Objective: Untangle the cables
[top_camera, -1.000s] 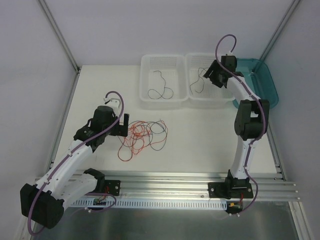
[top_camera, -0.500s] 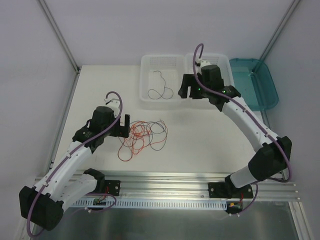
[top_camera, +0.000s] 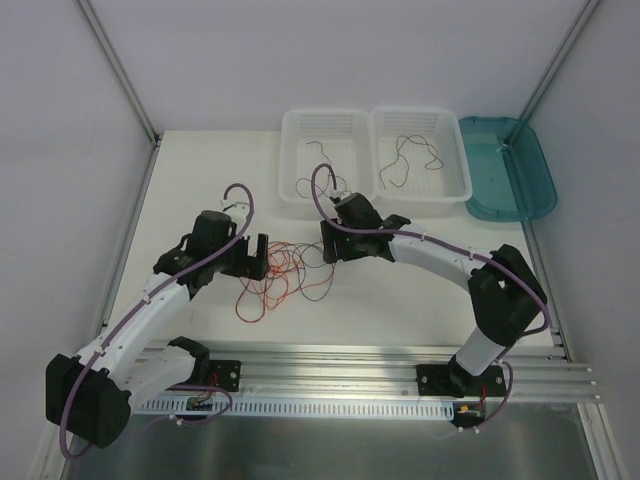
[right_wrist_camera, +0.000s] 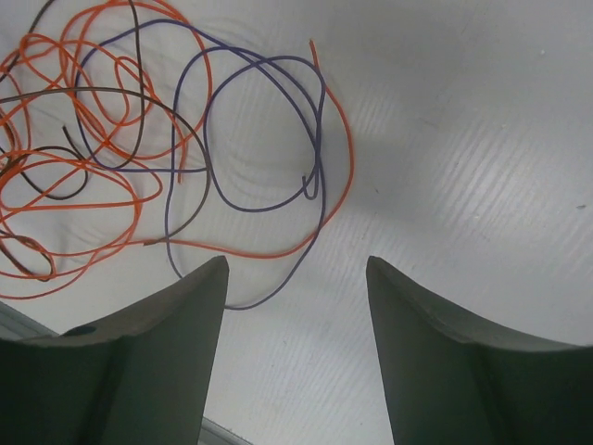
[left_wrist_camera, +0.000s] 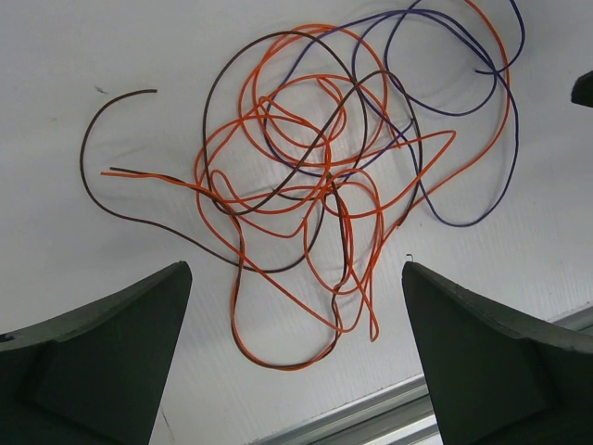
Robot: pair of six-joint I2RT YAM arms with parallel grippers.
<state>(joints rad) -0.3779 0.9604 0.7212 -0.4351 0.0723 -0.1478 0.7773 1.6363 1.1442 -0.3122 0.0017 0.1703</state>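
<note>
The cables (top_camera: 280, 270) lie in a loose tangle of orange, dark brown and purple wires on the white table. My left gripper (top_camera: 255, 258) is open and empty at the tangle's left edge. In the left wrist view the tangle (left_wrist_camera: 324, 185) lies ahead of the open gripper (left_wrist_camera: 295, 269). My right gripper (top_camera: 325, 242) is open and empty at the tangle's upper right. In the right wrist view a purple loop (right_wrist_camera: 321, 148) and an orange wire (right_wrist_camera: 350, 158) lie just ahead of the gripper (right_wrist_camera: 296, 264), with its fingers (right_wrist_camera: 148, 352) above bare table.
Two white baskets stand at the back. The left one (top_camera: 300, 195) holds a dark wire (top_camera: 322, 152); the right one (top_camera: 460, 170) holds a dark wire (top_camera: 405, 150). A teal tray (top_camera: 530, 160) stands at the far right. A metal rail (top_camera: 330, 360) runs along the near edge.
My right arm has swung from the right basket across and down to the tangle's upper right. A dark wire now lies in that basket. My left gripper has edged slightly toward the tangle.
</note>
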